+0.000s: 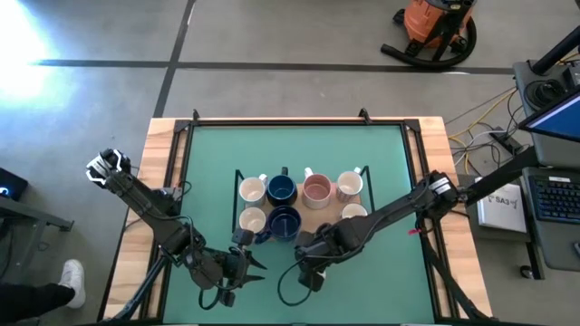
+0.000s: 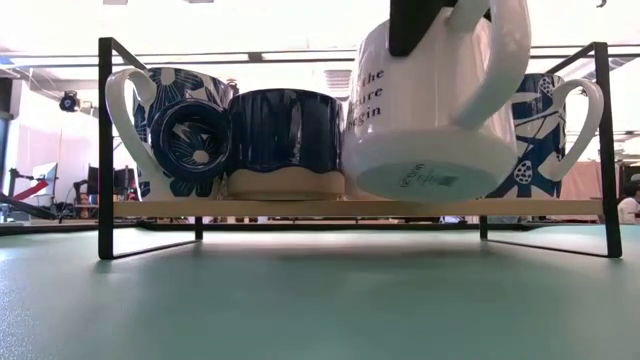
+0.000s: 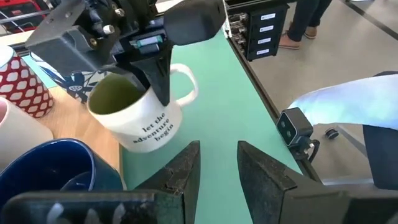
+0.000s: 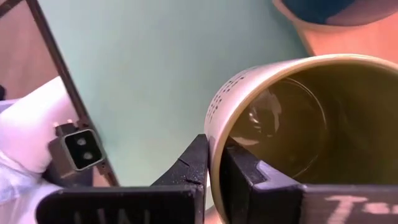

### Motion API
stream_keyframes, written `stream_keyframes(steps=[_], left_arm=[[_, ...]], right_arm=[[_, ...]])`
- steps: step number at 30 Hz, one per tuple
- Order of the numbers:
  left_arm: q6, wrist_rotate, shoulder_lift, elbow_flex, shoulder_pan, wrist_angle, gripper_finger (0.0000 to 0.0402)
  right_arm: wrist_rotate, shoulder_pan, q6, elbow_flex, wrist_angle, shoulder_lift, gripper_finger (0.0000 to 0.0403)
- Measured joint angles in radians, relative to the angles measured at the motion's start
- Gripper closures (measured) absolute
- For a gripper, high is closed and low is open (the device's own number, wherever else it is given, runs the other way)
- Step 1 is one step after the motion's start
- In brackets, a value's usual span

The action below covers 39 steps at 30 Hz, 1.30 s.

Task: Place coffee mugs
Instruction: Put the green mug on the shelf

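Carefully, I lower the white olive-lined ceramic mug (image 3: 138,116), its rim pinched by my right pincer (image 4: 214,163), level onto the wooden rack (image 1: 328,217), left pincer (image 3: 217,165) spread, idle nearby.

The white ceramic mug with olive-green inside (image 3: 140,115) bears dark lettering on its side reading "let the adventure begin"; its base stamp (image 2: 428,181) is unreadable.

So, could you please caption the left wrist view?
Right claw grips the rim of a white mug with an olive-green inside.
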State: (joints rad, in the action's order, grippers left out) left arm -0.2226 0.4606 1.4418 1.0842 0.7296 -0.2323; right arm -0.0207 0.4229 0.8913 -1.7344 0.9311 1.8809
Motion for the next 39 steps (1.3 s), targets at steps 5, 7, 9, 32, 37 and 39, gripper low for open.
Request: stream_keyframes(steps=[5, 7, 9, 32, 37, 39], left_arm=[[0.0, 0.0, 0.0, 0.0, 0.0, 0.0, 0.0312], [0.0, 0.0, 0.0, 0.0, 0.0, 0.0, 0.0312], [0.0, 0.0, 0.0, 0.0, 0.0, 0.001, 0.0312], [0.0, 0.0, 0.0, 0.0, 0.0, 0.0, 0.0312], [0.0, 0.0, 0.0, 0.0, 0.0, 0.0, 0.0312], [0.0, 0.0, 0.0, 0.0, 0.0, 0.0, 0.0312]], right_arm=[[0.044, -0.008, -0.033, -0.001, 0.073, 0.0, 0.0385], [0.054, -0.012, -0.052, -0.002, 0.081, -0.001, 0.0385], [0.053, -0.019, -0.067, -0.002, 0.08, -0.002, 0.0385], [0.136, -0.061, -0.136, -0.037, 0.201, -0.007, 0.0385], [0.125, -0.072, -0.156, -0.035, 0.196, -0.007, 0.0385], [0.128, -0.082, -0.169, -0.031, 0.194, -0.007, 0.0385]])
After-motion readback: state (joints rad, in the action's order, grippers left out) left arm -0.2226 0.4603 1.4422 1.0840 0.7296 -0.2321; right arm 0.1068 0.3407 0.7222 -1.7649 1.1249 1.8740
